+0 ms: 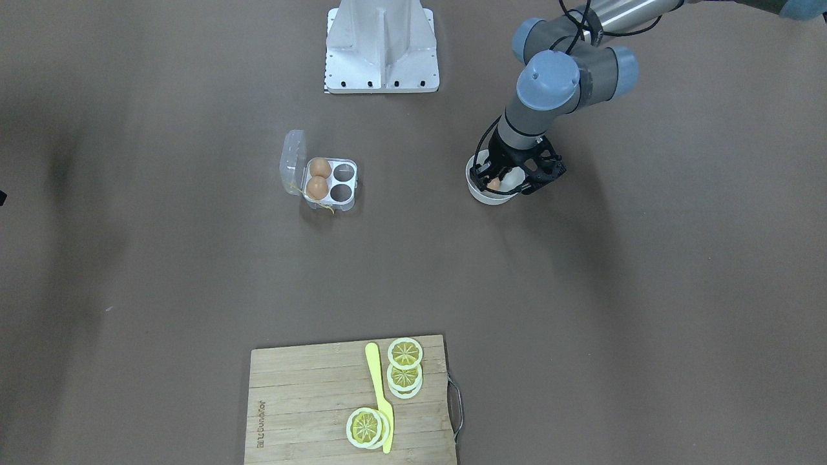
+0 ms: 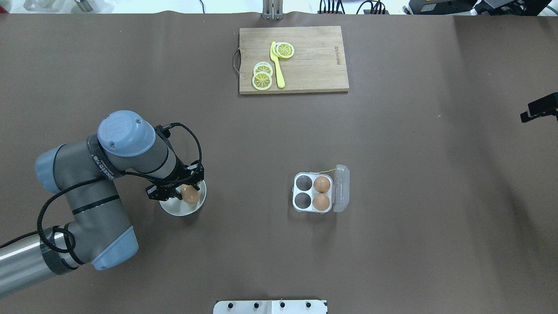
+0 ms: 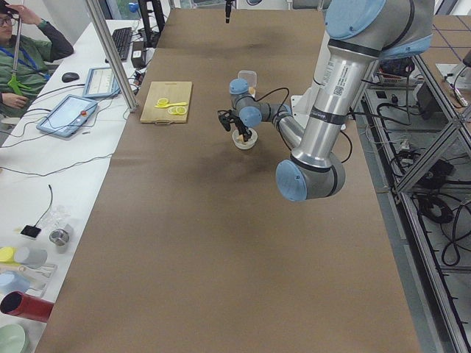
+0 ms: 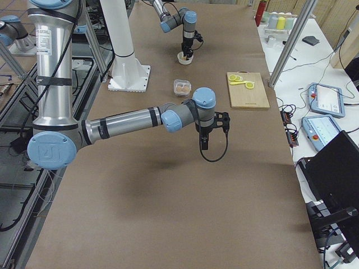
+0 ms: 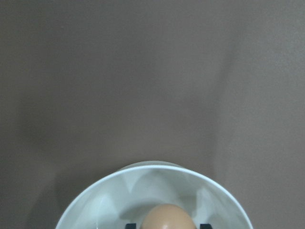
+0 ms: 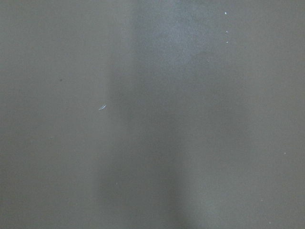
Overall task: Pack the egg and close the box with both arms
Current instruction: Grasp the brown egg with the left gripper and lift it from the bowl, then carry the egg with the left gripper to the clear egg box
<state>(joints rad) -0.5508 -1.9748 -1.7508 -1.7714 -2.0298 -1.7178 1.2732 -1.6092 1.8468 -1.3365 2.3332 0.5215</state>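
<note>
Nearest the robot, the left gripper [image 2: 185, 192] hangs over a white bowl [image 2: 182, 210], its fingers flanking the egg [image 5: 169, 217] — whether they pinch it cannot be told. Mid-table, the box [image 2: 305, 192] lies open, two other eggs [image 2: 321, 184] in the cups beside its raised lid [image 2: 342, 188]. Off to the robot's right, the right gripper [image 4: 203, 143] hangs above the table [image 2: 392, 226], its pincer wide open — a cutting board [image 2: 311, 65] sits farthest.

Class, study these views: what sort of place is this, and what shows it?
Likely a robotics lab: a left arm and right arm reach over one table, an operator sits beside it, and control tablets lie on the side desk.
</note>
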